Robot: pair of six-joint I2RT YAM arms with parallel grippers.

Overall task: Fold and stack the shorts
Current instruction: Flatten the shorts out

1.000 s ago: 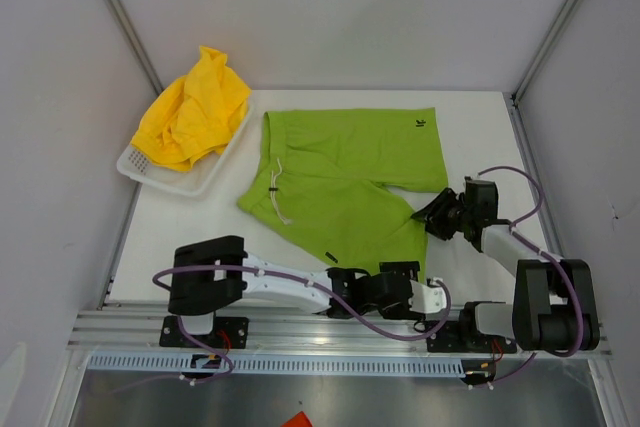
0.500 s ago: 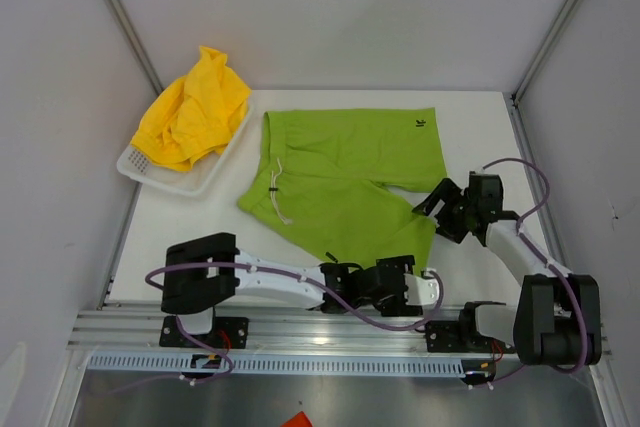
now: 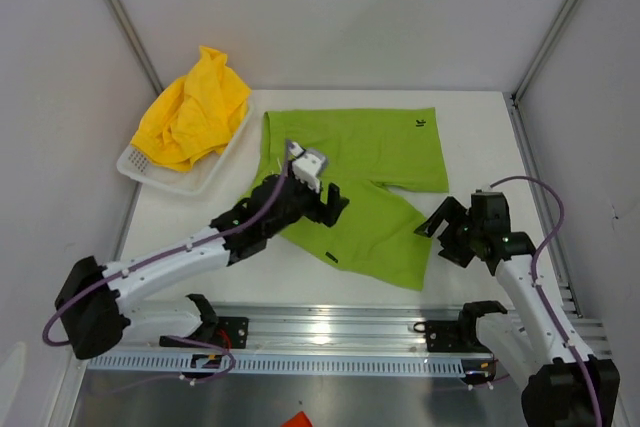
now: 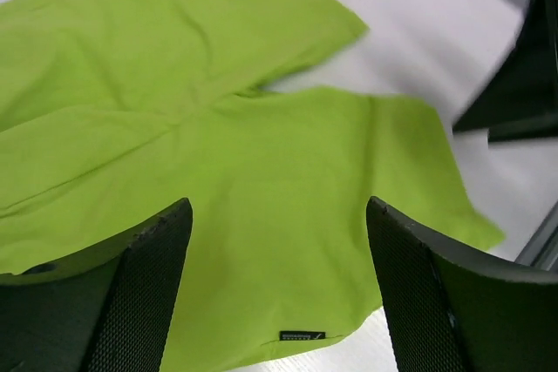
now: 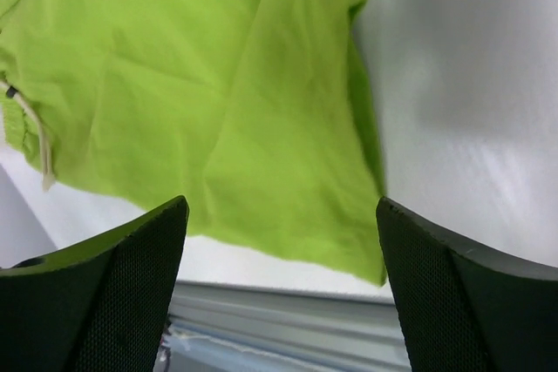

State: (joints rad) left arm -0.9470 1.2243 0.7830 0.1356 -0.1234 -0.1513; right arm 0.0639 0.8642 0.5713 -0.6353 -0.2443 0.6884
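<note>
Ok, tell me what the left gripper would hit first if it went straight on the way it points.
Unclear, but not the green shorts: the left gripper, open, points nearly level to the right, out over them. How far above the cloth it hangs is unclear.

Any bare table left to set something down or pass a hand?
Bare: the table at far right, between the lime green shorts and the right wall; the near strip between the shorts' hem and the rail. Crowded: the left, where the white basket holds the yellow shorts and the left arm crosses; the right gripper hovers open by the hem.
</note>
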